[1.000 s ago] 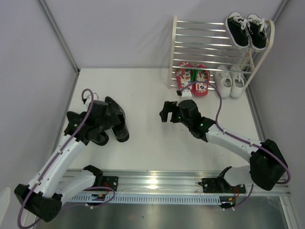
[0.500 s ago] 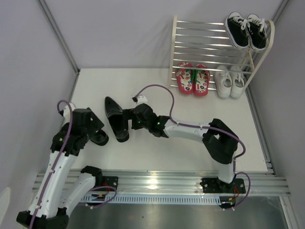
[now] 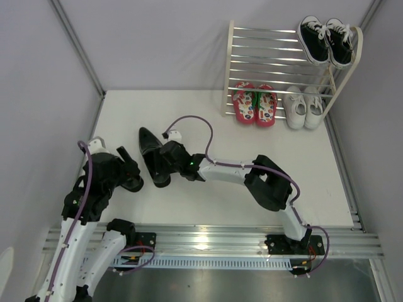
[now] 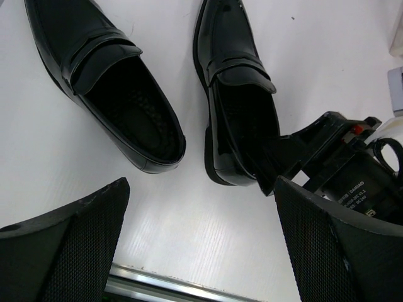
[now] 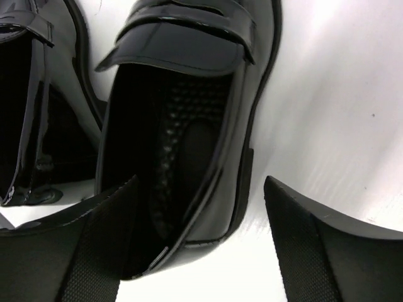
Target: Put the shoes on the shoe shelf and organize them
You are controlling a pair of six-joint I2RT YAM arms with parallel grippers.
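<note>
Two glossy black dress shoes lie side by side on the white table, the left one (image 4: 107, 94) mostly hidden under my left arm in the top view. My right gripper (image 3: 165, 165) (image 5: 201, 245) is open at the right shoe's heel, one finger (image 5: 82, 251) at the shoe's opening, the other (image 5: 327, 251) outside its right wall. My left gripper (image 3: 128, 173) (image 4: 201, 239) is open and empty, high above the left shoe. Red flip-flops (image 3: 255, 104) and white sneakers (image 3: 303, 107) sit at the bottom of the shoe shelf (image 3: 230, 69).
Black canvas sneakers (image 3: 327, 39) rest on the shelf's top right bars. Grey walls close in the table at left, back and right. A metal rail (image 3: 208, 238) runs along the near edge. The right gripper's body (image 4: 340, 163) shows beside the right shoe in the left wrist view.
My right arm has swung left from the table's middle to the right dress shoe's heel. My left arm has drawn back from the shoes toward the near left.
</note>
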